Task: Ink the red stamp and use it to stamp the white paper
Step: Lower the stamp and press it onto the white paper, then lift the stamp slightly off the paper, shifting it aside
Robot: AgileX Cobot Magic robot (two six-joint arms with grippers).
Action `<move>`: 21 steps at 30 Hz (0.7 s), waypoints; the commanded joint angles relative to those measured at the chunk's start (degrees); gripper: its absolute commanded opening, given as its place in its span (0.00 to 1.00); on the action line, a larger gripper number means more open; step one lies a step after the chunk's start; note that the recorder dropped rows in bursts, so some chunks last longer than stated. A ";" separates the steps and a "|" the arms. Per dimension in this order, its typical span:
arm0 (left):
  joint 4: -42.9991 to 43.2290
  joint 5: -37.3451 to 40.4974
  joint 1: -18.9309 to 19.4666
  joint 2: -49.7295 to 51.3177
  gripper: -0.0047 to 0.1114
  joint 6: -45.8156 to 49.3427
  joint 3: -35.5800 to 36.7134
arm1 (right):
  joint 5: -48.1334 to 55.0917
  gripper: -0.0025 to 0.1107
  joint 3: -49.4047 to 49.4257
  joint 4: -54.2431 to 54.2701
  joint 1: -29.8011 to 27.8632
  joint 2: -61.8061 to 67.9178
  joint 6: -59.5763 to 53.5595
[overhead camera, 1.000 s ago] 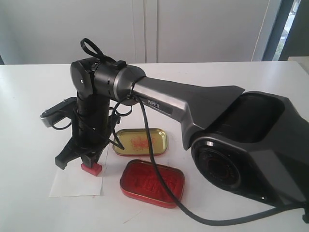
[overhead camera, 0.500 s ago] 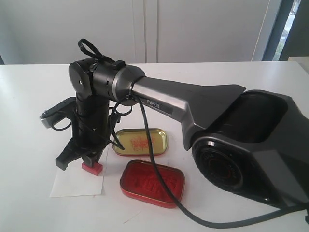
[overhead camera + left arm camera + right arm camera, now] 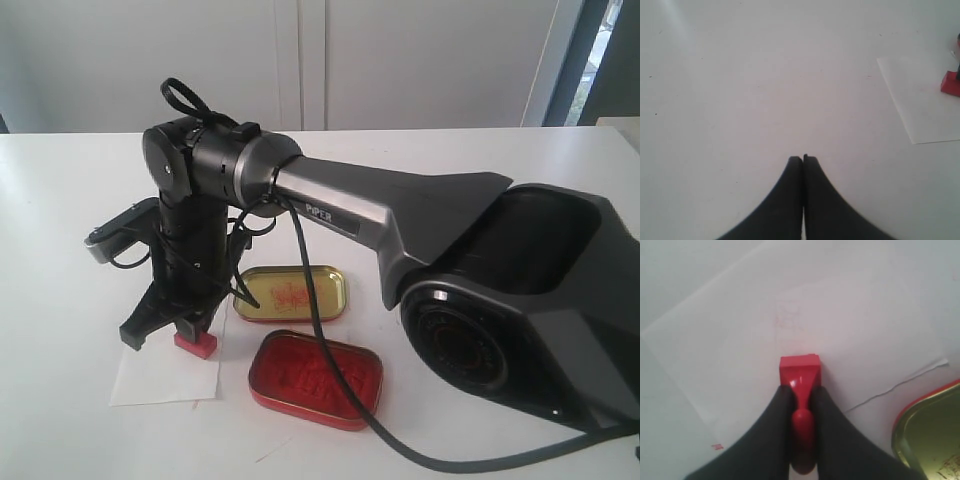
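Observation:
The red stamp (image 3: 194, 343) (image 3: 799, 372) stands with its block base down on the white paper (image 3: 165, 375) (image 3: 790, 325), near the paper's edge by the tins. My right gripper (image 3: 190, 325) (image 3: 800, 392) reaches across to the left and is shut on the stamp's knob handle. Faint red marks (image 3: 787, 317) show on the paper beyond the stamp. My left gripper (image 3: 803, 159) is shut and empty over bare white tabletop. From its wrist view the paper (image 3: 922, 100) and stamp (image 3: 951, 82) lie off to one side. The left gripper does not show in the exterior view.
The rounded rectangular red tin of ink paste (image 3: 315, 378) lies open at the front, right of the paper. The gold-lined tin lid (image 3: 292, 293) (image 3: 935, 435) lies just behind it. The right arm's dark body (image 3: 500, 290) and a black cable (image 3: 330, 390) cross over the tins.
The right gripper with the stamp has shifted slightly to the right, and the paper has slid a little to the right under it. The tins have not moved.

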 commanded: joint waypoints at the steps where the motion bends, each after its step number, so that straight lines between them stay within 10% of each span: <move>1: -0.09 0.51 0.10 -0.27 0.04 -0.25 0.43 | 0.13 0.02 -0.83 -0.06 -0.10 -1.04 0.24; 21: -0.09 0.51 0.10 -0.27 0.04 -0.25 0.43 | 0.13 0.02 -5.18 -0.16 -0.10 -1.91 0.56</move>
